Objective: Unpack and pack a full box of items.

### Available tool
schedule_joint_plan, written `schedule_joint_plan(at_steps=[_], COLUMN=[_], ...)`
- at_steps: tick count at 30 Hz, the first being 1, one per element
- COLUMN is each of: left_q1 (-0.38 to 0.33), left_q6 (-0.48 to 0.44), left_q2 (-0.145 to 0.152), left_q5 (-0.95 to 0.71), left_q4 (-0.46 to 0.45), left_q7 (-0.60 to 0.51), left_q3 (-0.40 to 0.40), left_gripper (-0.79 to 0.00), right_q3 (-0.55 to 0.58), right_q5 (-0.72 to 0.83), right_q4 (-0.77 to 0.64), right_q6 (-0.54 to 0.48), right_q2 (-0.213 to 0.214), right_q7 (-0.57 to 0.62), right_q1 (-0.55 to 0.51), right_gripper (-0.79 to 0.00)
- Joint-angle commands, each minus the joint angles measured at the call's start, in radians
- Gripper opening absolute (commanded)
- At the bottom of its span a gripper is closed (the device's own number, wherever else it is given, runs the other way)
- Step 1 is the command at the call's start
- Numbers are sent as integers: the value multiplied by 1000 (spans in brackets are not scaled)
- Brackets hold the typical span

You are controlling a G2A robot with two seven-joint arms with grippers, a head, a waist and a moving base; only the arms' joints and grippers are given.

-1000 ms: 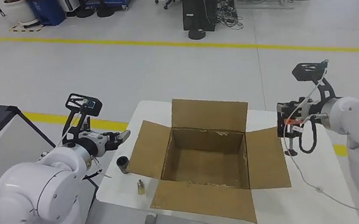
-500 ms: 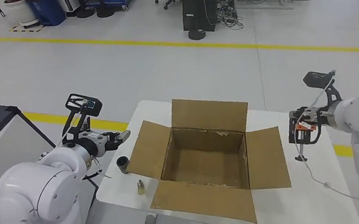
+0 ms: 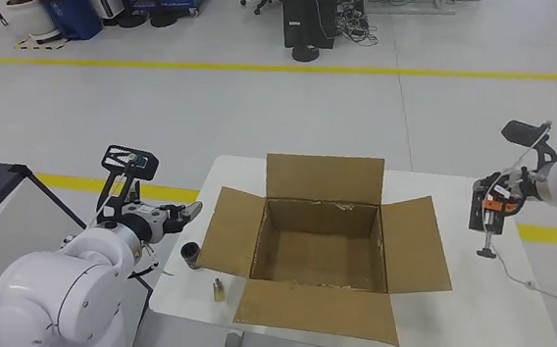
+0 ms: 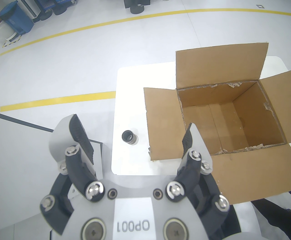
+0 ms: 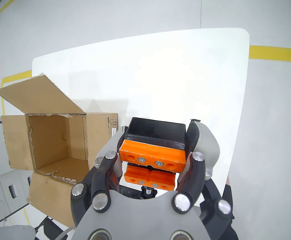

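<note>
1. Cardboard box [image 3: 314,221] stands open in the middle of the white tabletop [image 3: 486,307]. Its far flap is upright and the other three are folded outward.
2. Inside the box, the left wrist view shows the brown floor and walls [image 4: 200,97] with a few torn scraps [image 4: 250,147] along one edge.
3. The right hand [image 3: 488,214] hangs above the tabletop's right part, beyond the box's right flap and apart from it.
4. It is clenched on an orange-and-black device [image 5: 152,156], with the finger pads pressed against the sides of the black block and the orange pieces facing the wrist camera. A thin cable [image 3: 519,280] trails from the wrist camera across the tabletop.
5. In the right wrist view the box [image 5: 45,127] sits off to one side of the right hand [image 5: 158,130], and bare tabletop [image 5: 159,68] lies beyond it.
6. The left hand [image 4: 133,123] is released, its fingers spread wide and holding nothing. It hovers off the tabletop's left edge.
7. A black cylinder [image 3: 190,253] stands upright on the tabletop just beside the box's left flap, and its open top [image 4: 128,136] is visible from above.
8. A small bottle [image 3: 219,290] stands nearer the front-left corner, close to the front flap.
</note>
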Motion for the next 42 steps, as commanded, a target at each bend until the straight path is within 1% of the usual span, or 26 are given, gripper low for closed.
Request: schedule_joint_plan(at_steps=[1, 2, 22, 24, 29, 35, 37, 42], left_q1=[0, 0, 0, 0, 0, 0, 0, 0], left_q6=[0, 0, 0, 0, 0, 0, 0, 0], left_q2=[0, 0, 0, 0, 0, 0, 0, 0], left_q5=[0, 0, 0, 0, 0, 0, 0, 0], left_q4=[0, 0, 0, 0, 0, 0, 0, 0], left_q7=[0, 0, 0, 0, 0, 0, 0, 0], left_q3=[0, 0, 0, 0, 0, 0, 0, 0], left_gripper=[0, 0, 0, 0, 0, 0, 0, 0], right_q3=[-3, -10, -10, -15, -35, -118, -155, -216], right_q5=[49, 71, 71, 82, 77, 57, 22, 33], right_q4=[36, 45, 45, 60, 134, 254, 294, 404], right_q6=[0, 0, 0, -8, 0, -11, -15, -42], right_q2=[9, 13, 13, 12, 15, 12, 9, -3], right_q7=[0, 0, 0, -23, -10, -1, -21, -57], right_q1=[-5, -8, -8, -23, 2, 76, 100, 150], right_gripper=[-785, -785, -785, -785, -785, -785, -785, -785])
